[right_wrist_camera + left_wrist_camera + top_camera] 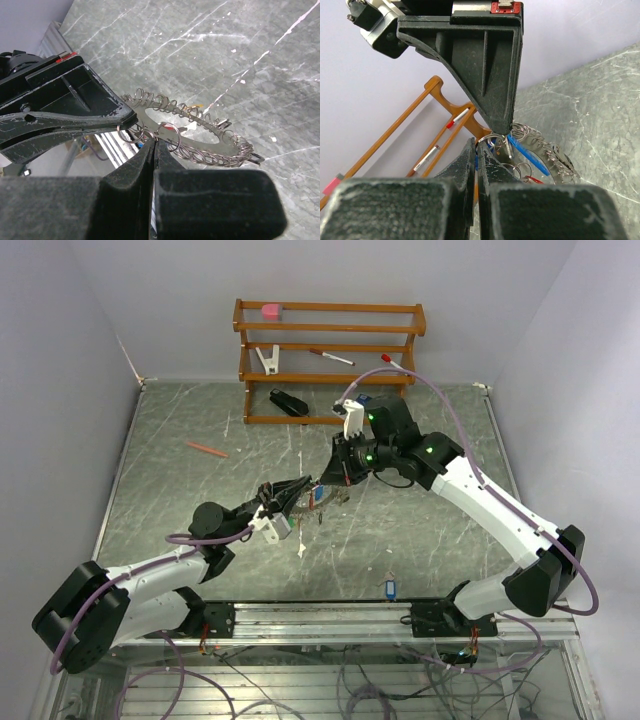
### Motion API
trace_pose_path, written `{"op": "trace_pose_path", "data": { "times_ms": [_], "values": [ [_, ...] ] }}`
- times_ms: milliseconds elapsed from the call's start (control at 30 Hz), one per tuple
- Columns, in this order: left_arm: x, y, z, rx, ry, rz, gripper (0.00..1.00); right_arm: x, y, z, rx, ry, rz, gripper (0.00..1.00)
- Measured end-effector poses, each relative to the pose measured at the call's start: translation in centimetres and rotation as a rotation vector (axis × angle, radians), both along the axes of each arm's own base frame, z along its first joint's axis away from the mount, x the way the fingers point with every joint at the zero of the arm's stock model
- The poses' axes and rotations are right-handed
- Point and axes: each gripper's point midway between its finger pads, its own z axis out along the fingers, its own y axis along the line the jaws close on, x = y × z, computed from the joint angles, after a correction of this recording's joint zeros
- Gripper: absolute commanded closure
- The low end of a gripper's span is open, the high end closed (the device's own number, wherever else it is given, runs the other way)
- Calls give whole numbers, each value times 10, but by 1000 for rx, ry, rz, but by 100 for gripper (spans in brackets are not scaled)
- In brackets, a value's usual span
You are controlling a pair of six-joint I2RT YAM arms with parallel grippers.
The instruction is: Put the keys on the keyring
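I counted two grippers meeting over the middle of the table [200, 510], and one keyring [165, 120] between them, lifted well clear of the marble. The left gripper [296, 487] was clenched on the keyring's near rim. The right gripper [330, 478] was clamped tight too, its tips pressed among the small wire loops on that same rim. I could not tell whether a loop was actually pinched between them. The loops fringing the ring were too many and too tangled for me to count. On the ring I made out one blue tag [527, 152] and one red sliver [535, 179].

Only one loose key [390, 590] with a blue head showed, lying well apart from the ring, near the table's front edge.

Further back stood one wooden rack [330, 308] holding four things: a pink block [271, 311], a white clip [268, 361], a pen [332, 357] and a red-capped marker [392, 361]. One black stapler [289, 402] lay at its foot, and one orange pencil [207, 448] lay alone on the left of the table.

In each wrist view my own fingers and the other arm's finger covered the near rim, so the exact point of contact stayed hidden.
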Motion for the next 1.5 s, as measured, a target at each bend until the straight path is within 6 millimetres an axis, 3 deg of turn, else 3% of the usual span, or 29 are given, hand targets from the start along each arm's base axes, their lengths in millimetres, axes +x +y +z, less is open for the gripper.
{"op": "trace_pose_path", "data": {
  "times_ms": [1067, 1500],
  "values": [
    [6, 0, -7, 71, -84, 42, 93, -13, 2, 14, 37, 77, -22, 100],
    [9, -3, -12, 84, -94, 42, 93, -17, 19, 29, 137, 200, -63, 100]
  ]
}}
